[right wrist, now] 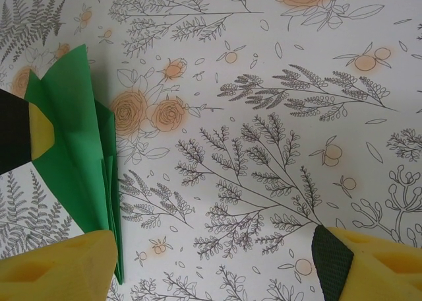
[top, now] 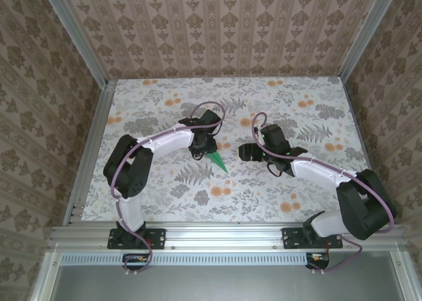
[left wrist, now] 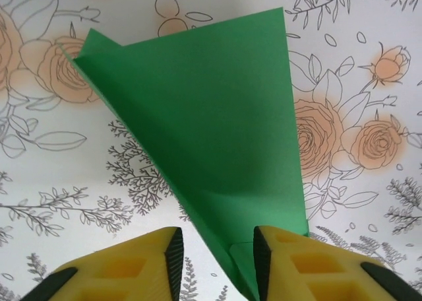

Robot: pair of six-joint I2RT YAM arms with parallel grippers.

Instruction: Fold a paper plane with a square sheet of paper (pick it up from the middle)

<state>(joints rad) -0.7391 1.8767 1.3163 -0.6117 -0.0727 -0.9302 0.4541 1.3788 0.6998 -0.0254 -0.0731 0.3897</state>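
The square sheet of paper is folded into a slim green paper plane point(top: 218, 161) lying on the floral table point(top: 165, 195), near its middle. In the left wrist view the paper plane point(left wrist: 217, 129) fans away from my left gripper point(left wrist: 217, 265). Its tapering part lies between the jaws against the right pad point(left wrist: 262, 261); a gap separates it from the left pad point(left wrist: 175, 261). My left gripper point(top: 200, 149) hangs over the plane. My right gripper point(top: 245, 151) stands just right of it, open wide over bare table point(right wrist: 214, 261), with the plane's layered edge point(right wrist: 76, 136) beside its left finger.
Patterned walls and an aluminium frame point(top: 99, 116) enclose the table on three sides. The left gripper's black and yellow finger point(right wrist: 26, 129) shows in the right wrist view, against the paper. Bare table stretches to the right point(right wrist: 297, 116) and to the rear point(top: 231, 93).
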